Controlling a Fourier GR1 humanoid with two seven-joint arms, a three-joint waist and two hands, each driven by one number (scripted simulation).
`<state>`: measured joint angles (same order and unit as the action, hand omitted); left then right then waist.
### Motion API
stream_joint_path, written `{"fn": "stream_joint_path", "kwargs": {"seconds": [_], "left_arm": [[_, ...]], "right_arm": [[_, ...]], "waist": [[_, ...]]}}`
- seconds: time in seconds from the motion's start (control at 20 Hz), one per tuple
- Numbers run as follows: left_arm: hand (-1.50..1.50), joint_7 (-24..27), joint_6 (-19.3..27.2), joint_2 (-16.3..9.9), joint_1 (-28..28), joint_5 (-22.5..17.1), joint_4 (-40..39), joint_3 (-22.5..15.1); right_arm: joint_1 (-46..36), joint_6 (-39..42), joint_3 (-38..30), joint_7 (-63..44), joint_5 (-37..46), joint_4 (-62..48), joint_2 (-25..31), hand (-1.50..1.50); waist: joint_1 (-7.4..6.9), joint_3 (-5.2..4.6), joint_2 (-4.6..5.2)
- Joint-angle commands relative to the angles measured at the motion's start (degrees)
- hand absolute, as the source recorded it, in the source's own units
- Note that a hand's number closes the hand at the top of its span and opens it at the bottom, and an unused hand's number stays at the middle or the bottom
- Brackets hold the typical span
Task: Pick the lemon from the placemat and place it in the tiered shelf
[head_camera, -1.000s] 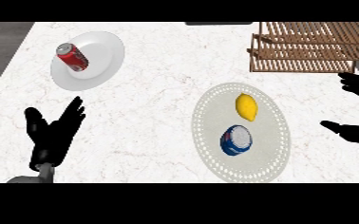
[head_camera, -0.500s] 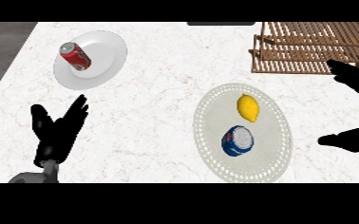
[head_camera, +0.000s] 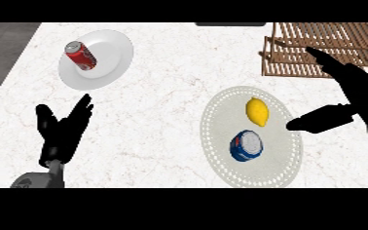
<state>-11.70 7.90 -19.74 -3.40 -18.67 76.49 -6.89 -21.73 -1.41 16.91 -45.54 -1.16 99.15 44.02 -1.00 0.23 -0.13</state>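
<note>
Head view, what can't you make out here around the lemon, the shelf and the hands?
- Shelf: cut off by the top and right edges; its tiers can be told apart, but the right hand covers part of it.
- Right hand: its wrist and forearm run off the right edge.
- Blue can on the placemat below the lemon: label too small to read.
- Left hand: forearm cut off at the lower edge.

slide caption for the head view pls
Open right hand beside the lemon on the placemat, tiered shelf behind.
</note>
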Motion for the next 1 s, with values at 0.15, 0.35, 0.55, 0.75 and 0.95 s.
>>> {"fn": "stream_joint_path", "kwargs": {"seconds": [0.15, 0.35, 0.55, 0.75, 0.95], "left_arm": [[0.00, -2.7, 0.1, 1.6, -0.5, 0.5, -1.2, 0.4], [0.00, -2.6, 0.6, 2.2, 0.7, 2.1, 1.1, 0.2], [0.00, -1.9, -1.8, 1.1, 0.0, 2.0, -1.4, 2.1], [0.00, -1.2, -2.9, 1.9, 1.4, 2.4, -2.1, 2.3], [0.00, 0.2, -2.0, 4.6, -1.8, 3.5, -5.9, 2.4]], "right_arm": [[-9.4, 1.0, 6.2, -10.0, 8.5, -9.1, -10.3, -1.50], [-9.4, 7.2, 6.7, -14.4, 8.6, -7.4, -10.3, -1.50], [-7.1, 5.9, 9.0, -12.7, 13.7, -10.8, -14.3, -1.50], [-8.3, 5.0, 8.0, -15.4, 17.9, -13.1, -16.8, -1.50], [-5.6, 3.9, 11.4, -17.2, 24.1, -11.5, -19.9, -1.50]], "waist": [[0.08, -0.26, 0.27], [0.63, -0.25, 0.10], [0.74, -0.24, 0.14], [0.65, -0.25, 0.17], [1.17, -0.27, 0.20]]}}
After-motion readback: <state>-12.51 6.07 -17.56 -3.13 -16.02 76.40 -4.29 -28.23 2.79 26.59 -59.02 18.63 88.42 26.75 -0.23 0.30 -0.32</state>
